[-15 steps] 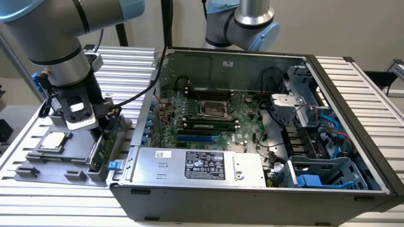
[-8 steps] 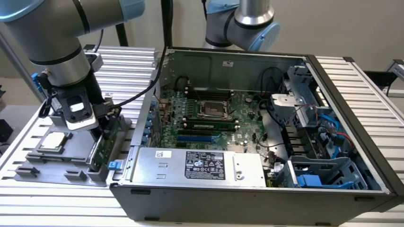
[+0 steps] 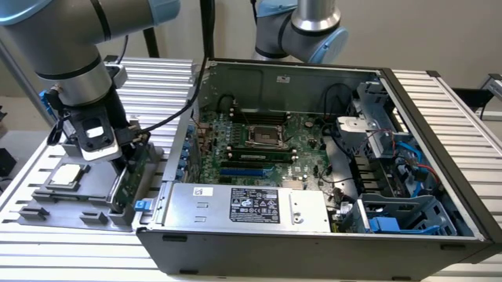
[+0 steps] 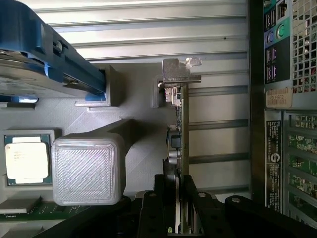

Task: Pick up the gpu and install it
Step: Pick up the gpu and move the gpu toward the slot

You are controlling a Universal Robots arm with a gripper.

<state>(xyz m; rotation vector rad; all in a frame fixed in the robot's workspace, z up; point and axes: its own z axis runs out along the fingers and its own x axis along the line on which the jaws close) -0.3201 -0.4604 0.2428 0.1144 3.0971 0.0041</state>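
My end effector [image 3: 128,154] is part closed, its fingers pinching the upper edge of the gpu [image 3: 123,183]. The card stands on edge in the grey holder [image 3: 47,208] on the counter [image 3: 157,76], at the exterior view's left of the open computer case [image 3: 439,126]. I judge it thin, stiff, light and fragile, best held by the bare board edge. The holder also carries 1 CPU chip [image 3: 67,175], and the case holds the motherboard [image 3: 267,147].

Pincer [image 3: 124,157] on upright gpu [image 3: 126,183], tray [image 3: 59,205] nr PC case [image 3: 314,258]
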